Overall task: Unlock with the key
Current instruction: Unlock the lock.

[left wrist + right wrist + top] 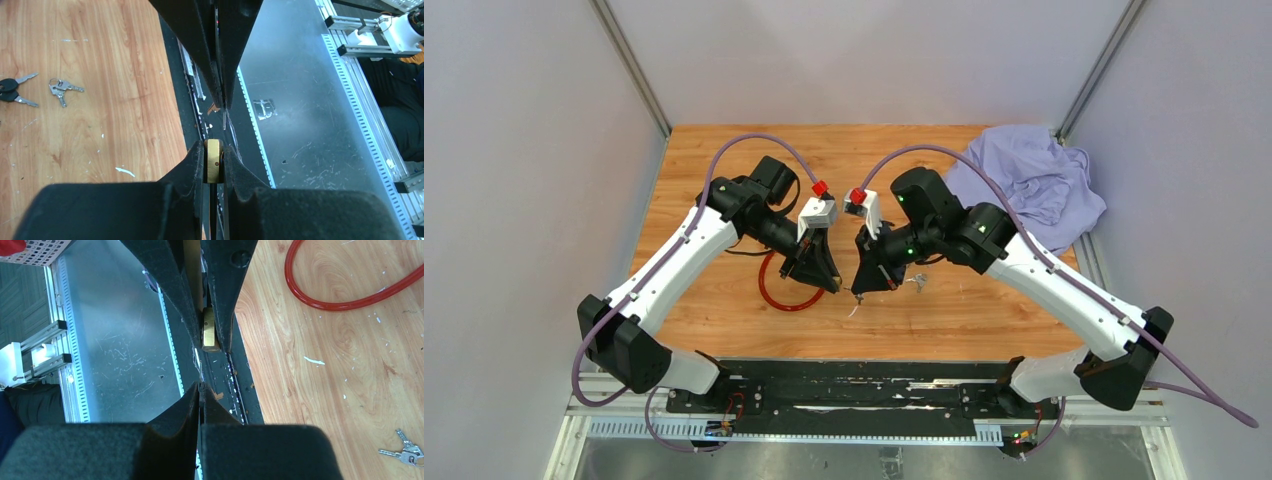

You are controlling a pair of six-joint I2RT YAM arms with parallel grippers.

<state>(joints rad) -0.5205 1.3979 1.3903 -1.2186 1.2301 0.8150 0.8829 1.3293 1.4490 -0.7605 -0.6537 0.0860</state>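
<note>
Broadly, the wooden counter (984,320) fills the middle of the scene, with a crumpled purple cloth (1034,185) heaped at its far right corner. The left arm (674,265) and the right arm (1054,280) lean in from either side, so their tips almost meet above the middle of the counter. A red cable (340,305) lies in a loop on the wood below and behind the left arm's wrist.

The left gripper (214,150) is narrowly parted and clamped on a small brass padlock (213,162), which sits squarely between its two dark pads. The right gripper (200,387) points at that padlock from just beside it, its fingers pressed fully together. Whether anything thin is pinched between them I cannot tell.

On the counter, off to the right gripper's side, lie two bunches of keys, apart from both grippers. One is a pair of black-headed keys (11,91), and near it is a silver bunch on a ring (62,90).
</note>
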